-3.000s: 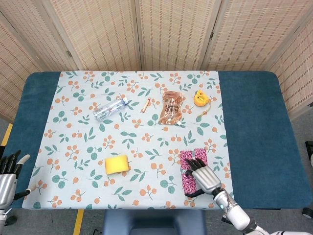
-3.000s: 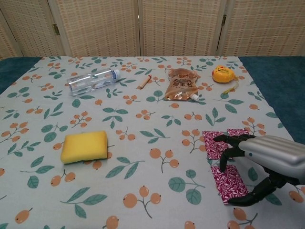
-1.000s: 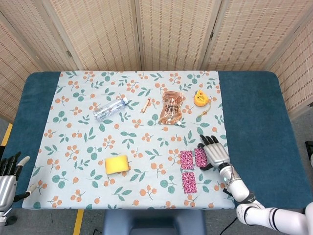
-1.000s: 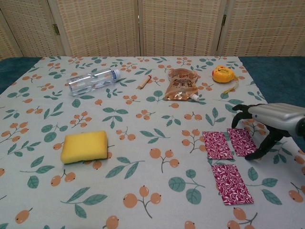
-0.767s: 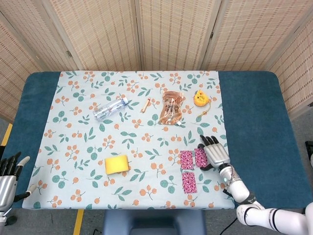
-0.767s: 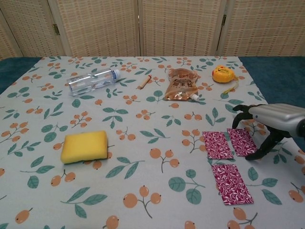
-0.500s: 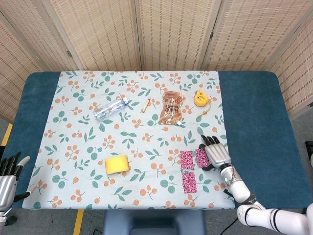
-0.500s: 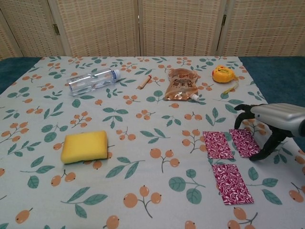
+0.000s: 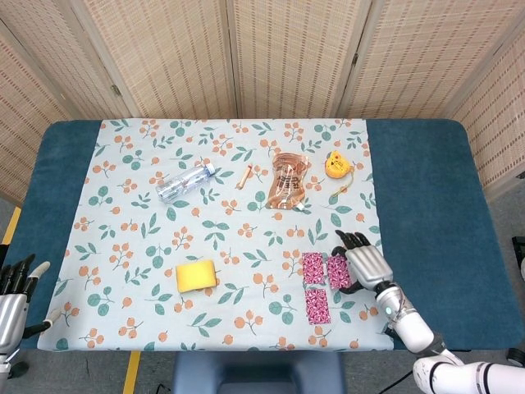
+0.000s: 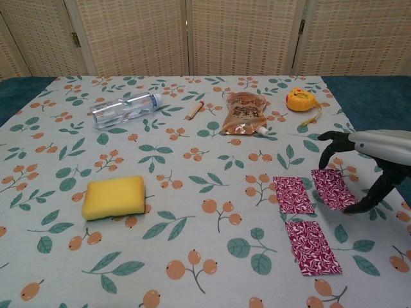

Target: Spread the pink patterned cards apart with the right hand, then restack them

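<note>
Three pink patterned cards lie apart on the floral cloth near its front right. The left card (image 10: 293, 194) and the right card (image 10: 332, 188) sit side by side, and the third card (image 10: 312, 247) lies nearer the front edge. My right hand (image 10: 377, 154) arches over the right card with fingers spread, its thumb against the card's near edge. It holds the card between fingers and thumb. In the head view the right hand (image 9: 365, 263) covers part of the right card (image 9: 336, 272). My left hand (image 9: 11, 289) hangs off the table's front left corner, fingers apart and empty.
A yellow sponge (image 10: 114, 196) lies at the front left. Across the back are a clear bottle (image 10: 125, 109), a small wooden stick (image 10: 194, 110), a brown pouch (image 10: 244, 114) and a yellow tape measure (image 10: 299, 99). Blue table edge (image 9: 426, 213) shows right of the cloth.
The three cards were already separate before. In the last second my right hand drew slightly right and nearer, and the right card shifted a little with it.
</note>
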`<action>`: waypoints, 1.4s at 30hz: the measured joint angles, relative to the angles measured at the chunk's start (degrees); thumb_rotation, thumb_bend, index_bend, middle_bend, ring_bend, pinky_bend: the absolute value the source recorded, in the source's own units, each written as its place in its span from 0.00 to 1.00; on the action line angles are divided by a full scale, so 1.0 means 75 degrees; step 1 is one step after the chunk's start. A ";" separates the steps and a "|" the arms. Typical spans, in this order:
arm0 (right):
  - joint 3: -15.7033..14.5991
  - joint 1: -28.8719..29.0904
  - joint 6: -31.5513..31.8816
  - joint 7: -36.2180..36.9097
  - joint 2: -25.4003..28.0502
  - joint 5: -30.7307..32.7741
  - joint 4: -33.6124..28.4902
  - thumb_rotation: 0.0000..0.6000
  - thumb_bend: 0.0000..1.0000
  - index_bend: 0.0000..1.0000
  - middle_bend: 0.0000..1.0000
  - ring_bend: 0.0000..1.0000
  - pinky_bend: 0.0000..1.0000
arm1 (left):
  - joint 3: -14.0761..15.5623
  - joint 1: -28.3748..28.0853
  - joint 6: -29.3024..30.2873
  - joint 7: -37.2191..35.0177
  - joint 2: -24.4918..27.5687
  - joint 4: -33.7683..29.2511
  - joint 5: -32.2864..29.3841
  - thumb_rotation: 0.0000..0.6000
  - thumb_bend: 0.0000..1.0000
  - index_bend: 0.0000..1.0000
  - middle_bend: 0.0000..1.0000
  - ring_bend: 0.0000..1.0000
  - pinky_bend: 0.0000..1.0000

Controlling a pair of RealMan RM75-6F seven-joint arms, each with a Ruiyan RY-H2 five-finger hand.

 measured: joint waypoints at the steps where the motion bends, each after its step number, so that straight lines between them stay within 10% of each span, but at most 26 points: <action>1: -0.0070 -0.0037 -0.0016 0.0066 0.0097 -0.0069 -0.0201 0.90 0.15 0.32 0.00 0.00 0.00 | 0.0000 -0.0002 -0.0002 0.0002 -0.0003 -0.0005 0.0002 1.00 0.27 0.16 0.02 0.05 0.00; 13: -0.0651 -0.0402 0.0015 0.0406 0.0091 -0.0632 -0.0939 0.90 0.15 0.32 0.00 0.00 0.00 | 0.0015 0.0003 -0.0028 -0.0073 -0.0059 0.0107 -0.0004 1.00 0.27 0.16 0.02 0.05 0.00; 42: -0.0597 -0.0489 0.0118 0.0363 -0.0671 -0.0248 -0.0732 0.89 0.15 0.27 0.00 0.00 0.00 | 0.0048 0.0039 -0.0037 -0.0377 -0.0195 0.0452 0.0017 1.00 0.27 0.16 0.02 0.05 0.00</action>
